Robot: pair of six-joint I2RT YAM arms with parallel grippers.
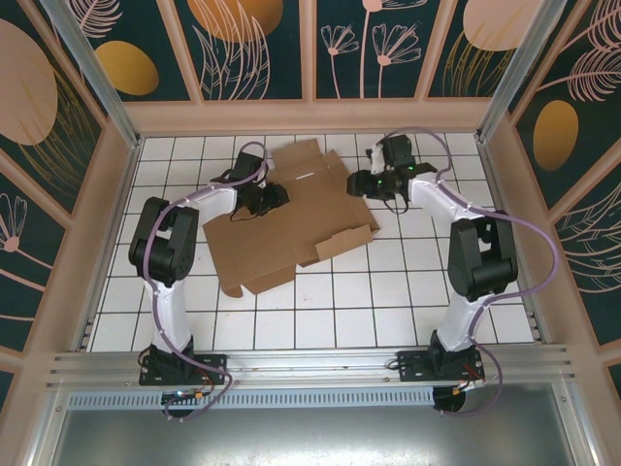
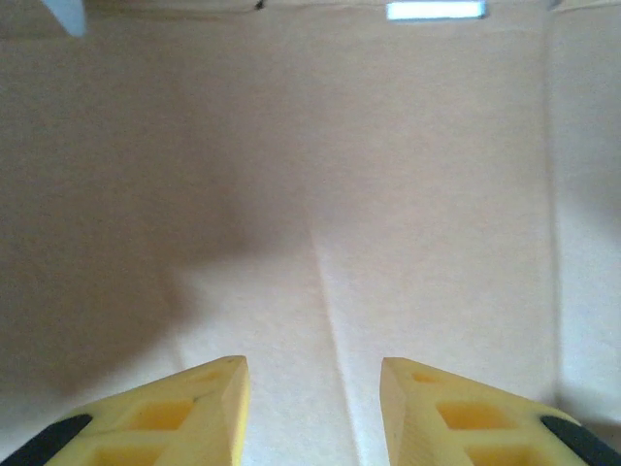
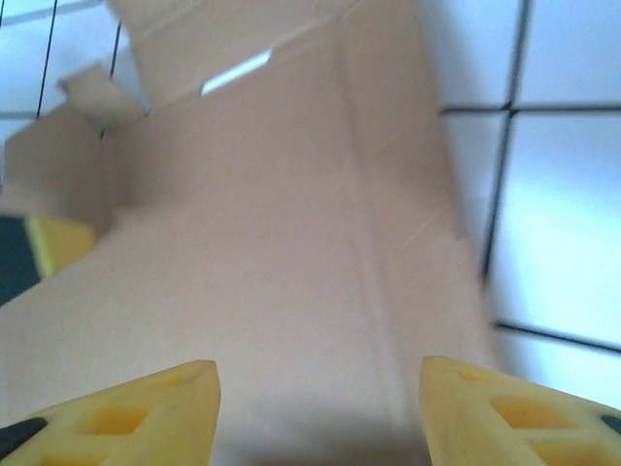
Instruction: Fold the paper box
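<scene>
Paper box [image 1: 291, 228] lies mostly flat; folding appears barely begun. Left gripper [image 2: 312, 413] and right gripper [image 3: 320, 413]: jaws open, empty. Next move probably calls for raising a side flap.

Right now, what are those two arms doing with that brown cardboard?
Two robot arms are working on a brown cardboard sheet lying on the white tiled table. The left gripper is over its far part; the right gripper is at its far right edge. Both have their fingers apart and hold nothing. The sheet is not yet folded into a box.
</scene>
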